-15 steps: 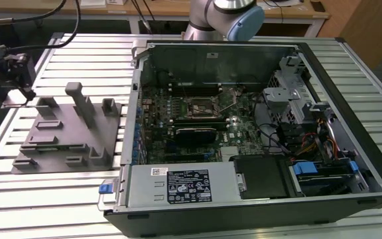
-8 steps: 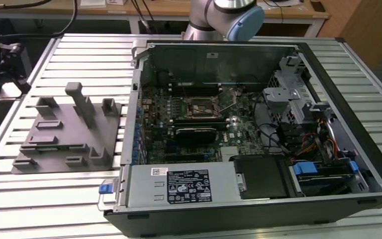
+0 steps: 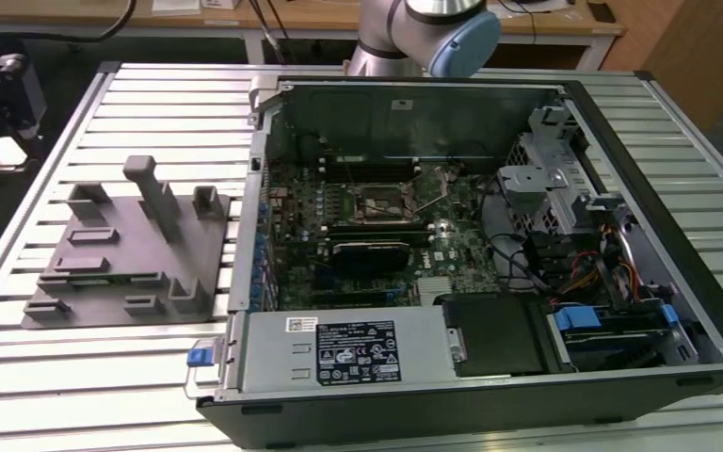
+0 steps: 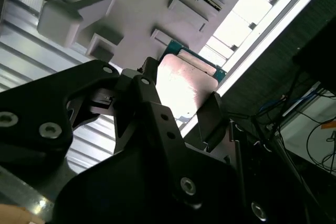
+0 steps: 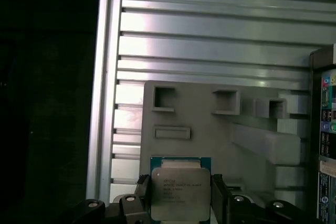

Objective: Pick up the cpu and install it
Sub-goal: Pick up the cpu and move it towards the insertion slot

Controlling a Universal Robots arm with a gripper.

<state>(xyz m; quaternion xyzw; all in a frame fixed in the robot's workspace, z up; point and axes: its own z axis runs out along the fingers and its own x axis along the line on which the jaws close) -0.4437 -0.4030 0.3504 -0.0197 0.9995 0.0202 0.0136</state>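
The cpu [image 5: 180, 190], a small square chip with a pale metal top and a green edge, sits between my gripper's [image 5: 181, 196] two black fingers [image 5: 143, 192], which are shut on its opposite sides. In the second wrist view the cpu [image 4: 184, 82] shows its shiny top between the fingers [image 4: 144, 98] of the gripper [image 4: 177, 106]. It hangs above the grey tray [image 5: 210, 124], apart from it. The open socket [image 3: 380, 202] sits in the middle of the motherboard inside the computer case [image 3: 663, 188].
The grey tray [image 3: 123, 254] with upright posts lies on the slatted metal table [image 3: 35, 377] at the exterior view's left, beside the case. Cables, a drive cage and a power supply [image 3: 343, 353] crowd the case. The arm [image 3: 425, 33] rises behind the case.
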